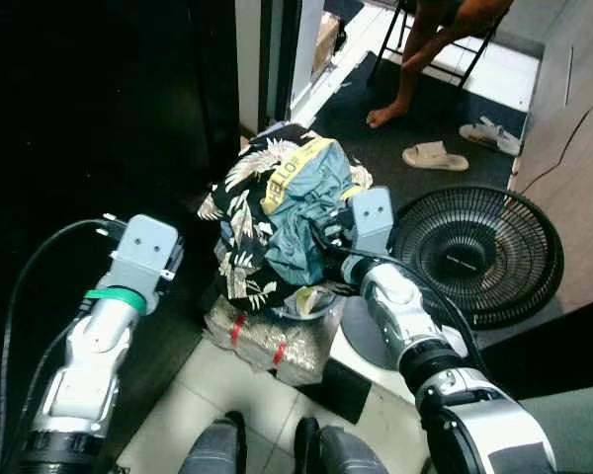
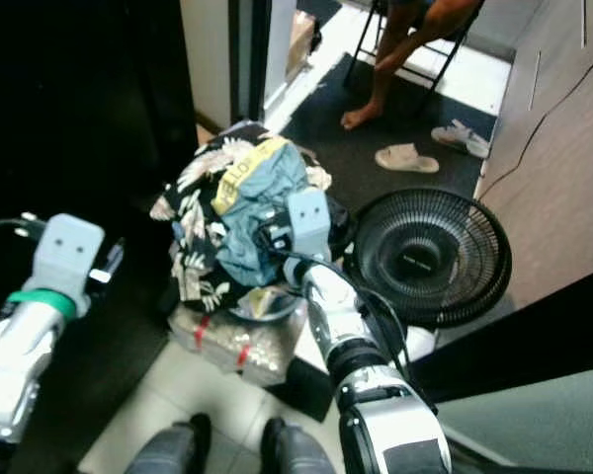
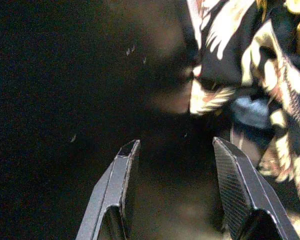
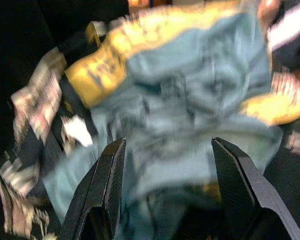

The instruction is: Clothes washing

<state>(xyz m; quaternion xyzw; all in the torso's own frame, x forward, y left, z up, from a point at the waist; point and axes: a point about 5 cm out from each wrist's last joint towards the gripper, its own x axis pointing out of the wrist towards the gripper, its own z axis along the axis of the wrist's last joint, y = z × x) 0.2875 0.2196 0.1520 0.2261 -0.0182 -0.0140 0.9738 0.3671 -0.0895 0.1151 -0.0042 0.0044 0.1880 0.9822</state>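
Note:
A heap of clothes sits ahead of me: a black shirt with pale leaf print [image 1: 242, 222] and on top a grey-blue garment with a yellow band [image 1: 306, 202]. My right gripper [image 4: 165, 170] is open, its fingers [image 4: 110, 185] just short of the grey-blue garment [image 4: 190, 110], nothing held. My left gripper [image 3: 177, 175] is open too, in the dark to the left of the heap, with the leaf-print shirt [image 3: 240, 60] beyond its fingertips. The left arm [image 1: 128, 286] is low on the left.
The heap rests on a bundle in clear wrap with red ties [image 1: 267, 341]. A black floor fan [image 1: 474, 252] lies right of the heap. Beyond are slippers [image 1: 435, 155] and a seated person's legs [image 1: 415, 69]. A dark wall stands at left.

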